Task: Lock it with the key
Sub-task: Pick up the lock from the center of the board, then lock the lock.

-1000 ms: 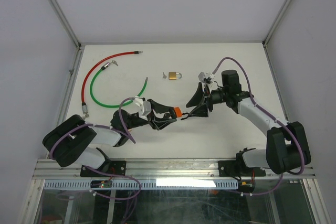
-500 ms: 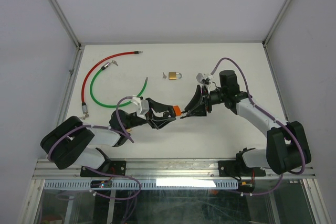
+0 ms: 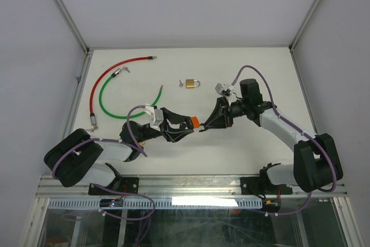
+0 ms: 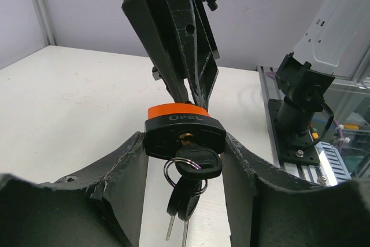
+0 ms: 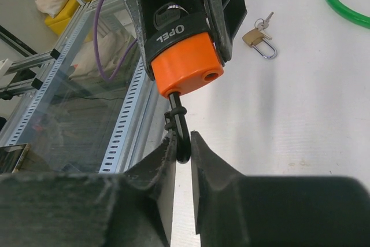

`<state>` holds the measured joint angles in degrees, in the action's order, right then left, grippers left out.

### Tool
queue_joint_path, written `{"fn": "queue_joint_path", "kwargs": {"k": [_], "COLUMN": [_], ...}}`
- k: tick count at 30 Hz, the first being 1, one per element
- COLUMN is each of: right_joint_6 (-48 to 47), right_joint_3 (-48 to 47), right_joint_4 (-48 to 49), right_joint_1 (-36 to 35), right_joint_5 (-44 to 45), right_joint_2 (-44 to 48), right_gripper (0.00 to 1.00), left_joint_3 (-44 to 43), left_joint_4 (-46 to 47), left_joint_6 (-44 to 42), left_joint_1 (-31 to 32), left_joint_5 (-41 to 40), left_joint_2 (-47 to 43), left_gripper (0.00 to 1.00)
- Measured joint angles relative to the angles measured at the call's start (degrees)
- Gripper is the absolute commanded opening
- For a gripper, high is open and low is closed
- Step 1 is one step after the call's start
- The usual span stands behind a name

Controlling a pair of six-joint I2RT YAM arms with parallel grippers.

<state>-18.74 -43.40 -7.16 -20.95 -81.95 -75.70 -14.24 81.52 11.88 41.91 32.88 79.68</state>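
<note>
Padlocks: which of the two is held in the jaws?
The orange-and-black padlock, gripped by the left gripper, its shackle between the right gripper's jaws. The brass padlock lies loose on the table.

Padlock [image 4: 184, 134]: black body w/ orange end, "OPEL" on it. Held off the tabletop mid-scene, clamped in left claw [image 3: 182, 126]. Black-headed key [image 4: 199, 165] sits in keyhole, spare keys [image 4: 176, 215] hang below. Shackle [image 5: 180, 134] open, one hole empty, pinched by right claw [image 5: 182, 146].
</note>
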Motion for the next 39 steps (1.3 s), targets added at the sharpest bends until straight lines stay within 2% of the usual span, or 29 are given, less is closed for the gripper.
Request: {"fn": "queue_joint_path", "kwargs": {"k": [4, 7, 11, 19, 23, 26, 32, 39], "right_joint_6": [-1.2, -2.5, -5.4, -8.0, -7.9, -7.7, -7.9, -11.9], "right_joint_3": [-0.1, -0.7, -2.4, -5.0, -5.1, -5.1, -5.1, -5.2], "right_joint_4": [-0.8, -2.6, -6.5, -11.5, -12.6, -12.6, -12.9, -16.4], "right_joint_1": [0.0, 0.0, 0.0, 1.4, 2.6, 3.1, 3.4, 3.9], "right_joint_5": [0.0, 0.0, 0.3, 2.5, 4.0, 5.4, 9.6, 13.2], "right_joint_2": [0.0, 0.0, 0.0, 0.5, 0.5, 0.5, 0.5, 1.1], "right_gripper": [0.00, 0.00, 0.00, 0.00, 0.00, 0.00, 0.00, 0.00], "left_joint_3": [-0.1, -0.1, -0.1, 0.1, 0.9, 2.0, 3.9, 5.9], "left_joint_4": [0.0, 0.0, 0.4, 0.6, 0.7, 0.7, -0.9, -8.0], "left_joint_6": [0.6, 0.8, 1.0, 1.0, 1.0, 1.0, 1.5, 5.2], "left_joint_1": [0.0, 0.0, 0.0, -0.4, -0.8, -0.8, -0.8, -0.8], "left_joint_5": [0.5, 0.6, 0.4, -2.8, -4.7, -6.1, -9.9, -13.9], "left_joint_2": [0.0, 0.0, 0.0, 0.0, -0.1, -1.0, -6.2, -16.1], "left_gripper": [0.21, 0.25, 0.41, 0.82, 0.93, 0.99, 0.99, 0.99]}}
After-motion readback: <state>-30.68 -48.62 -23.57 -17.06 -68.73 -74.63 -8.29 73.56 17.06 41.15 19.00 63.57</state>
